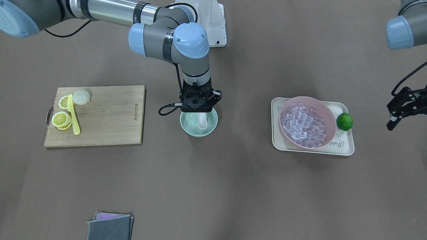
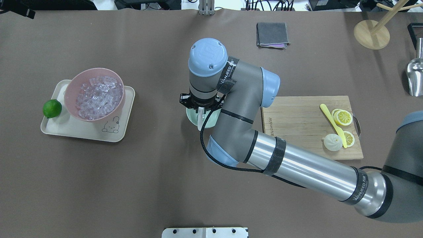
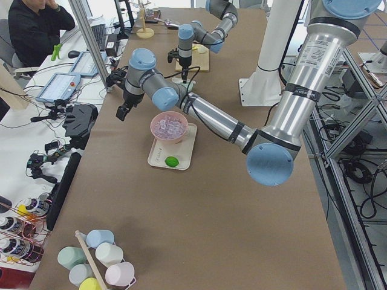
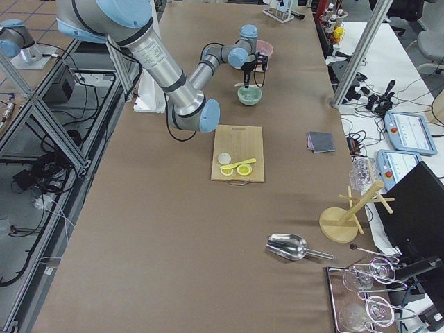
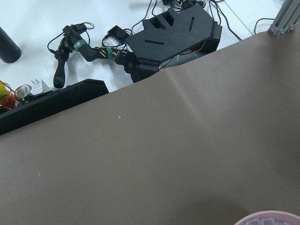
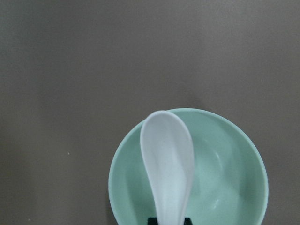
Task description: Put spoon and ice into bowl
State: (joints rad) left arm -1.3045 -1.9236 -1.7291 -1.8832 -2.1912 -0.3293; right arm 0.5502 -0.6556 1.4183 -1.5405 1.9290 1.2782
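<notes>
My right gripper (image 1: 199, 110) hangs straight down over the small mint-green bowl (image 1: 190, 127) at mid-table and is opening to let go of the handle of the white spoon (image 1: 202, 122). In the right wrist view the spoon (image 6: 168, 161) has its scoop inside the bowl (image 6: 225, 178), near the rim. The ice (image 1: 303, 125) is a heap of clear cubes in the pink bowl (image 1: 328, 115) on a cream tray (image 1: 345, 145). My left gripper (image 1: 391, 116) is open and empty beyond the tray, above the table.
A lime (image 1: 344, 121) lies on the tray beside the pink bowl. A wooden cutting board (image 1: 110, 116) holds lemon slices (image 1: 61, 119), a yellow plastic knife (image 1: 73, 115) and a white bun (image 1: 81, 97). A folded grey cloth (image 1: 110, 226) lies near the table's edge.
</notes>
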